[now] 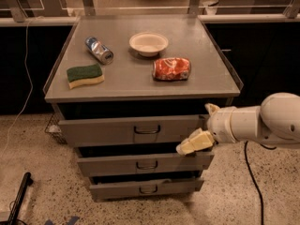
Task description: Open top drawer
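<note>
The top drawer [103,131] is the widest grey metal front under the cabinet top, with a small bracket pull handle [147,130] at its centre. It stands slightly out from the cabinet. My gripper [193,143] reaches in from the right on a white arm [253,123]. Its cream fingers [196,144] lie at the drawer's lower right corner, to the right of and below the handle, not touching the handle.
Two narrower drawers [140,165] [145,189] sit below. On the cabinet top [211,74] lie a green sponge [84,75], a tipped can [99,49], a white bowl [148,43] and an orange-red can [171,69]. A black cable [251,172] hangs at right. A wire basket [55,130] is at left.
</note>
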